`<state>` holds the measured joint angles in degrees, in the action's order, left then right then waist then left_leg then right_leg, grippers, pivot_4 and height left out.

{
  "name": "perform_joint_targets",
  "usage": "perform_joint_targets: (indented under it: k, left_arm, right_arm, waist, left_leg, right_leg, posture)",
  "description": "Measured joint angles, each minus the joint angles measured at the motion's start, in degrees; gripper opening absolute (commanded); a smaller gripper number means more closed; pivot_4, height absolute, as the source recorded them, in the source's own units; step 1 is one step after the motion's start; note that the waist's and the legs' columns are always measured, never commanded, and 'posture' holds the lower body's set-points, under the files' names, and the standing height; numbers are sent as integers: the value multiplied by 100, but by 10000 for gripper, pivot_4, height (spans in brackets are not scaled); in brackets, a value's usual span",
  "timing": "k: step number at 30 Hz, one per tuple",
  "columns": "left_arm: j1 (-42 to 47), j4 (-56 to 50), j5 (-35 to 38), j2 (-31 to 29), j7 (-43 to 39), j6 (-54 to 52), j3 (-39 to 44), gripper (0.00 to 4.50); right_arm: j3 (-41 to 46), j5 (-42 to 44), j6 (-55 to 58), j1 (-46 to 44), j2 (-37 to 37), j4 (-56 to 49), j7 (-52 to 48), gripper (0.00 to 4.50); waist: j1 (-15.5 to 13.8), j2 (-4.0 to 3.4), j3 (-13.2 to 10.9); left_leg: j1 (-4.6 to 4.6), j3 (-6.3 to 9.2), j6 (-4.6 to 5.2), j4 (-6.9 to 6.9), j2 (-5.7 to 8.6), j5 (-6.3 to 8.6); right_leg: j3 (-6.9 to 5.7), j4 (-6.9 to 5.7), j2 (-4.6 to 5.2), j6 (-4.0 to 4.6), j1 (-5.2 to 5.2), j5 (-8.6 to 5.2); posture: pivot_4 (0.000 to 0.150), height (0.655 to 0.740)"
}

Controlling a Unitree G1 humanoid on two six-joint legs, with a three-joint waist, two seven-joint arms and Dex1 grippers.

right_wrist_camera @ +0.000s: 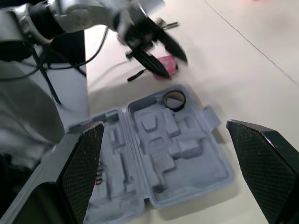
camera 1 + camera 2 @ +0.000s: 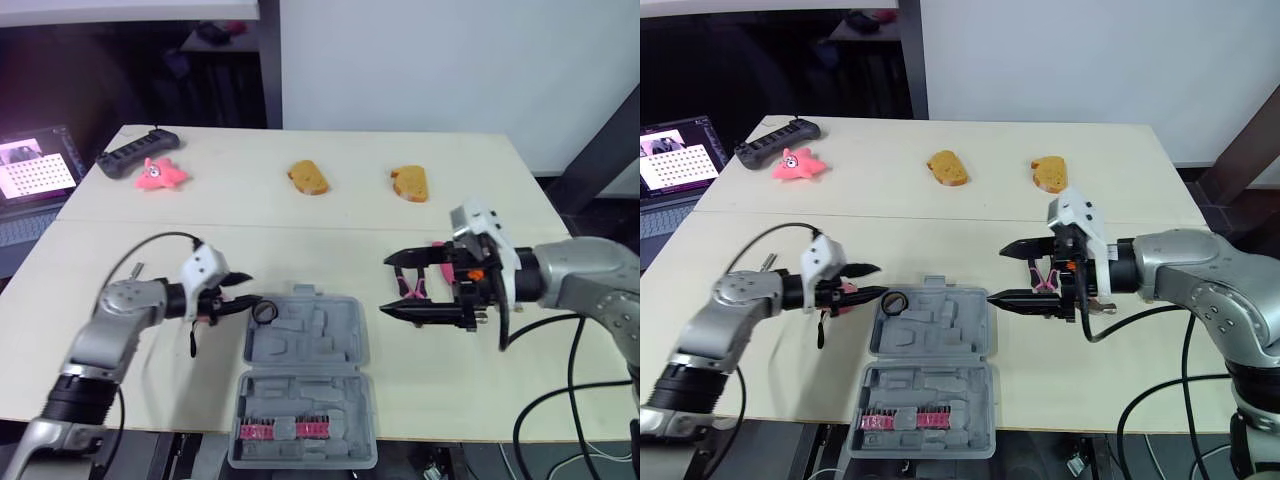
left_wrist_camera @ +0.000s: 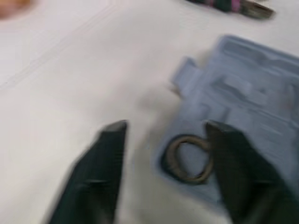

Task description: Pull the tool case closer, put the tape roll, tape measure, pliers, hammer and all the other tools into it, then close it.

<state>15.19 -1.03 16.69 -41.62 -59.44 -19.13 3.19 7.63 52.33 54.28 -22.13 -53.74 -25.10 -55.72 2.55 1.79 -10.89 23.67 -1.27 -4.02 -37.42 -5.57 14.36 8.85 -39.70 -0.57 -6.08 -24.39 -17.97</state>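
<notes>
Left eye view: tool case lies open, tape roll in its corner pocket — left gripper just beside it, fingers apart. Right gripper spread wide — pliers behind it.

Beige table, white wall
</notes>
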Motion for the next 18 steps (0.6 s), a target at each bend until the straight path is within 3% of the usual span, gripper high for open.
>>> perform_joint_targets:
  k: [1,2,10,18]
  left_arm:
    - [-148,-50,46,-131,14,-15,205,44441]
    - [-349,-97,106,-246,49,-13,460,44871]
    - [-1829,8,330,-561,356,162,2365,44871]
    - [-2807,717,828,-303,457,484,3945,44871]
  right_arm:
    - [32,-133,-210,233,57,178,-69,45000]
    - [76,-257,-428,478,127,356,-139,45000]
    - [812,-1152,-2079,1737,403,1765,-505,45000]
    - [1581,-1858,-3481,2111,657,3000,-378,45000]
  waist:
    - [3,0,0]
    - [7,0,0]
    - [-2,0,-1]
    - [24,1,0]
  left_leg:
    - [-1,-1,0,3,0,0]
    - [-3,-1,0,6,0,0]
    - [-11,-5,0,5,0,0]
    - [-26,-13,0,18,-1,0]
  right_leg:
    - [0,0,0,0,-1,0]
    - [0,0,0,0,-1,0]
    - [1,0,1,2,5,-2]
    - [4,0,0,7,9,-5]
  posture:
    - [1500,7129]
    - [1500,7129]
    - [1500,7129]
    - [1500,7129]
